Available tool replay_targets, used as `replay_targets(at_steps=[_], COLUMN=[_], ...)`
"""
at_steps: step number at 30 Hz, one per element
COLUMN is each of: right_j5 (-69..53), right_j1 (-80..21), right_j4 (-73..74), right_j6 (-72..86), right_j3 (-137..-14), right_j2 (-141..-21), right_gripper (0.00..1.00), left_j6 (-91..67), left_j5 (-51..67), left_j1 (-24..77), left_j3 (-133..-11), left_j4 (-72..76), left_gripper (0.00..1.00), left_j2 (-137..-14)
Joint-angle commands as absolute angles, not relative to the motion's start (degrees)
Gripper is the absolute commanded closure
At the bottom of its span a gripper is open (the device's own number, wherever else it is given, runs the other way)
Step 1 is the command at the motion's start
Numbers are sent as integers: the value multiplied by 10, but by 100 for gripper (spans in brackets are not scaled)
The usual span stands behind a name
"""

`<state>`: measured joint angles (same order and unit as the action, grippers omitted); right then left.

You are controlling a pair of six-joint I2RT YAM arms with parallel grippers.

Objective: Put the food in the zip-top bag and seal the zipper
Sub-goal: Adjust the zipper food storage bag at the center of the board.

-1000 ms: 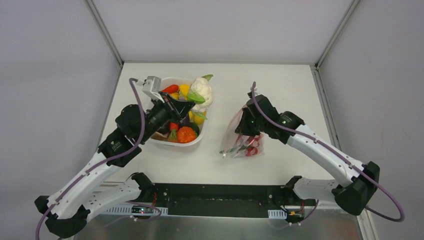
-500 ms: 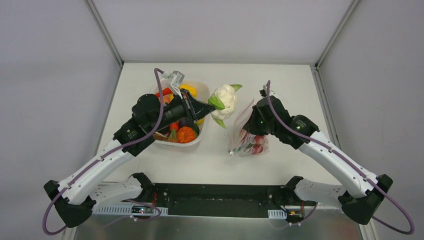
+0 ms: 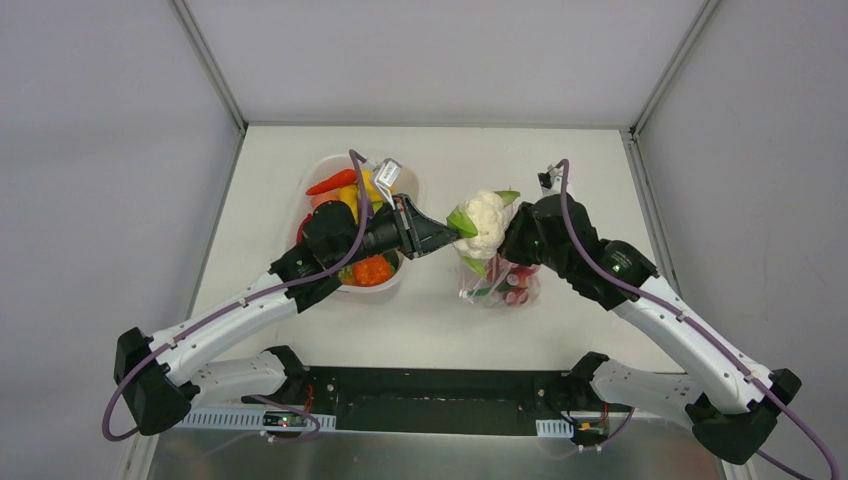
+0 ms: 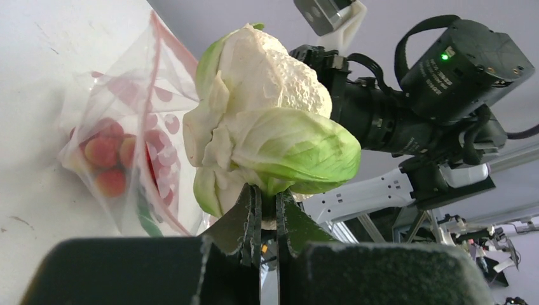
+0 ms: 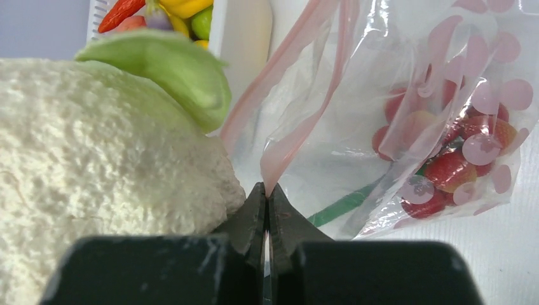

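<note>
My left gripper (image 3: 445, 235) (image 4: 273, 197) is shut on the stem of a white toy cauliflower (image 3: 484, 221) (image 4: 254, 95) with green leaves and holds it in the air over the mouth of the zip-top bag (image 3: 497, 280) (image 5: 394, 127). My right gripper (image 3: 512, 242) (image 5: 266, 189) is shut on the bag's pink zipper strip (image 5: 299, 127) and holds that edge up. The cauliflower (image 5: 95, 146) is right beside the right gripper. The bag holds round red-and-yellow fruit and a green piece. More food (image 3: 372, 268) lies in the white tub (image 3: 400, 277).
The white tub sits left of the bag, under the left arm. A red chilli (image 3: 330, 182) and yellow pieces lie in it. White enclosure walls stand on the left, right and far sides. The black base rail (image 3: 430, 400) runs along the near edge.
My left gripper has carried the cauliflower from the tub to the right, up to the bag's mouth. My right gripper has lifted and shifted the bag's edge to the right.
</note>
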<state>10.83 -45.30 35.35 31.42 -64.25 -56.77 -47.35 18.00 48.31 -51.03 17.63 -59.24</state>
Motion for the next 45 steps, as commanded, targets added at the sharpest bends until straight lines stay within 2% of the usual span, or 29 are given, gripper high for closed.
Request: replay_targets(at_steps=[1,10,17,22,27,36,45], right_j5=[96,88,68,11,5,5,-4], right_j1=[-453,-453,-453,-453,-453,-453,-453], right_j4=[299,293,284,275,281,272,242], right_j6=[334,333,333,299,262,269,279], right_j3=[-642,-639,-643,-647,-644,-641,-623], right_j2=[-554,-539,-529,-528,-520,-553,-533], right_gripper=[100,100,99,98,97,97,97], left_j6=[-490,-380,-364,-333,-299,-309,-363], left_j5=[183,85,84,42,24,103,72], left_j1=[488,489,490,492,494,509,509], left_j3=[-501,-505,-511,-525,-552,-603,-543], left_j4=[261,95,67,11,-53,-36,63], left_gripper=[100,100,100,100,100,100,100], left_j2=[-602,-580,-596,-596,-597,-598,-573])
